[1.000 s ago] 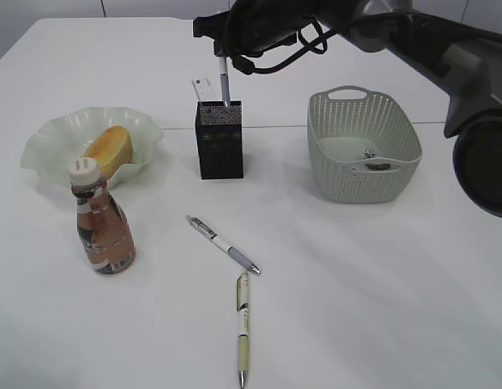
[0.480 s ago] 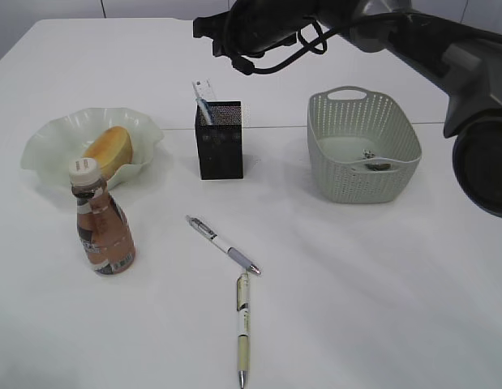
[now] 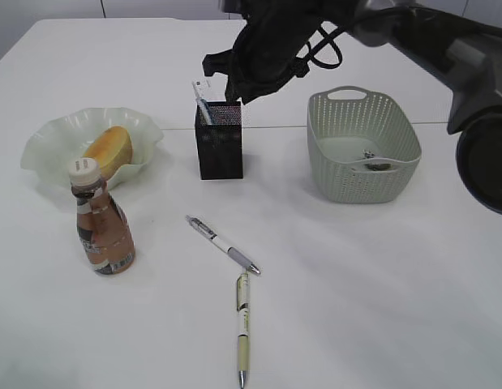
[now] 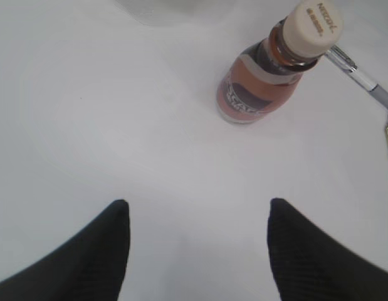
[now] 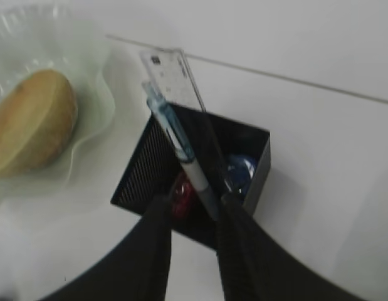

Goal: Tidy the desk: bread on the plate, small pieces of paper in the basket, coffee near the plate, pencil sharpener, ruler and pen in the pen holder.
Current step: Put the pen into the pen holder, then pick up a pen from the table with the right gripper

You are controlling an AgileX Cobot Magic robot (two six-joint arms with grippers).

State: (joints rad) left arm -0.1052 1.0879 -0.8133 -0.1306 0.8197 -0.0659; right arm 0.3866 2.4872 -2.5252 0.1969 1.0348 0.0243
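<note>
My right claw (image 5: 194, 207) has let the pen (image 5: 175, 141) drop into the pen holder (image 3: 219, 139) beside the ruler (image 5: 175, 78); its fingers now stand slightly apart, empty, just above. My left claw (image 4: 197, 241) hangs spread over the desk (image 3: 380, 275). Two pens (image 3: 223, 245) remain lying there, so more trips are needed.

A robot test bench made up to look like an office desk: a plain white tabletop (image 3: 380, 308) fills nearly the whole exterior frame, with a bare pale wall along the top edge. At upper centre stands a black square mesh pen holder (image 3: 219, 144); two click pens (image 3: 223, 244) lie loose at lower centre. A frilled translucent glass plate (image 3: 48, 142) at left and a grey-green perforated plastic basket (image 3: 394, 180) at right sit like staged props. A dark cabled robot arm (image 3: 429, 40) crosses the upper right
</note>
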